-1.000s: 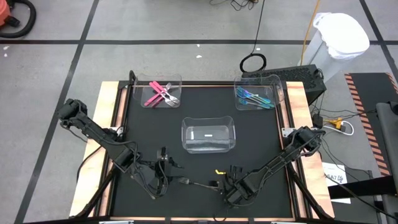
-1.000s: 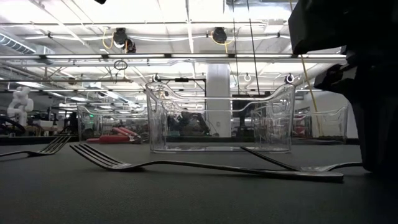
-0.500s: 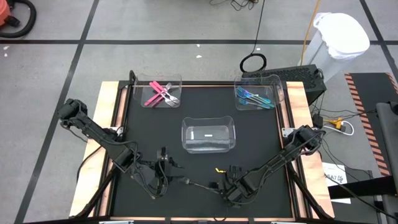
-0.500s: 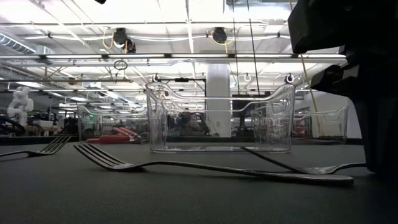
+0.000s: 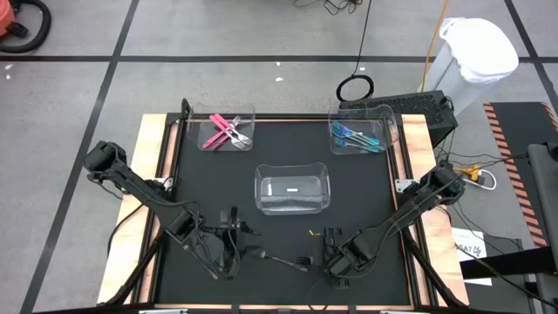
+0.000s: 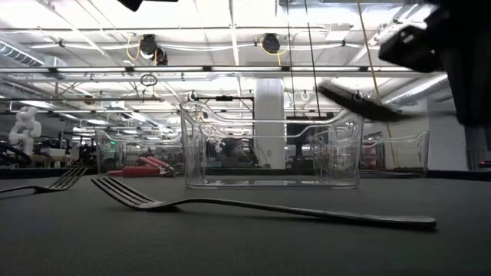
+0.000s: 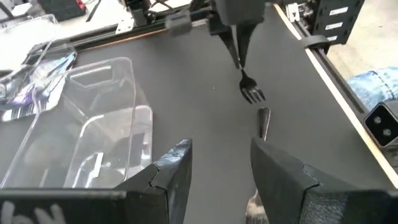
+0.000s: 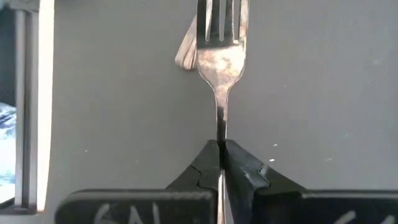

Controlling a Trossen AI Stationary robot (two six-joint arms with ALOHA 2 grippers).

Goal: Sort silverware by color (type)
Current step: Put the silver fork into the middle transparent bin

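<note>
The black table mat (image 5: 279, 235) sat on a grey tiled floor; the low view looked into a bright hall. Two of the three clear bins (image 5: 292, 189) held sorted pieces. The left gripper (image 7: 217, 168) hung open near the front edge. The right gripper (image 8: 221, 163) was clamped on a grey metal fork (image 8: 220, 56), lifted off the mat, handle running straight into the jaws, tines pointing away. Another grey fork (image 6: 253, 205) lay flat at the front, tines toward the left arm.
</note>
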